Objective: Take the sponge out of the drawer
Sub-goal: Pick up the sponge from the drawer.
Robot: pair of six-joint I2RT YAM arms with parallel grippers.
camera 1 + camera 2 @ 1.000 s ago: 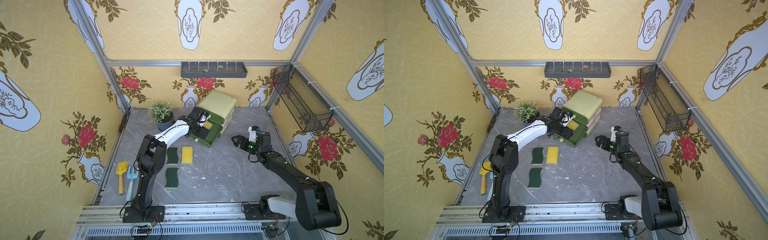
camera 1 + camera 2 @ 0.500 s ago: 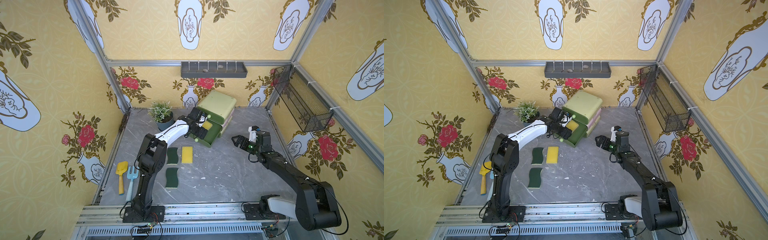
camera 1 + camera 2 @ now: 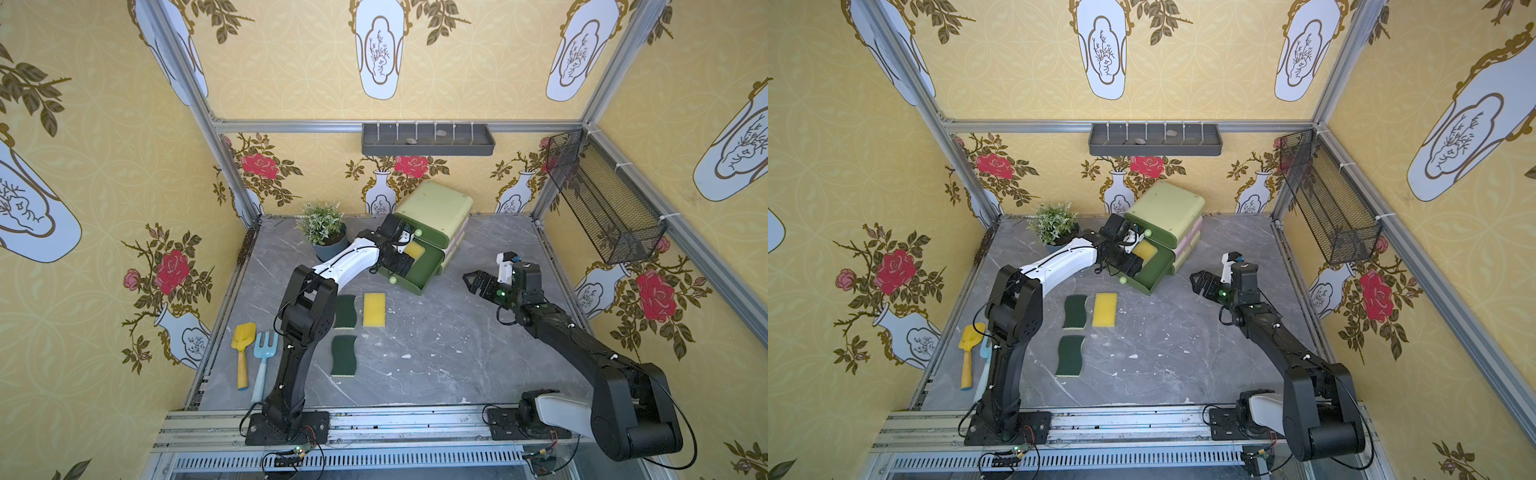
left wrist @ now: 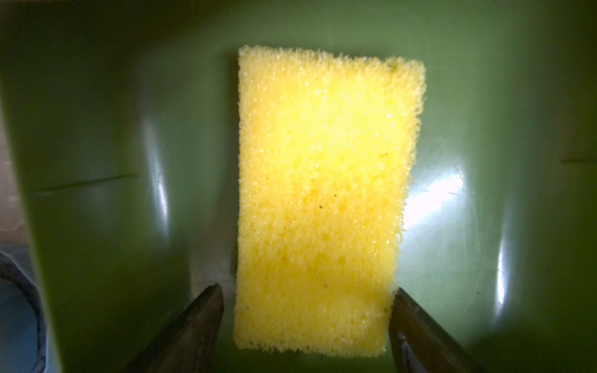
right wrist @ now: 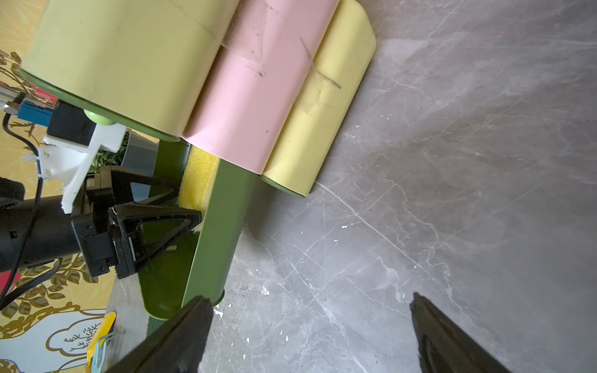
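Left claw (image 3: 405,255), both top views: inside the open green drawer (image 3: 426,272) of the small cabinet (image 3: 436,203) at the back of the table (image 3: 436,353). Yellow sponge (image 3: 414,249) flat on the drawer floor, right at the claw tips. To the right and well apart, right claw (image 3: 469,279) above bare table, spread wide, nothing between the fingers. In front of the drawer, on the table: spare yellow sponge (image 3: 374,309), green pad (image 3: 345,311) beside it, second green pad (image 3: 344,355) nearer the front rail.

Left wrist view: fingers (image 4: 200,323) spread to either side of the sponge's (image 4: 319,193) near end. One touching its edge, the other just short of it. No pinch.

Right wrist view: right claw (image 5: 311,298) wide apart over grey table. Across from it, left claw (image 5: 189,203) in the drawer (image 5: 219,226), tips at the sponge (image 5: 200,171), close to the cabinet (image 5: 258,80) front.
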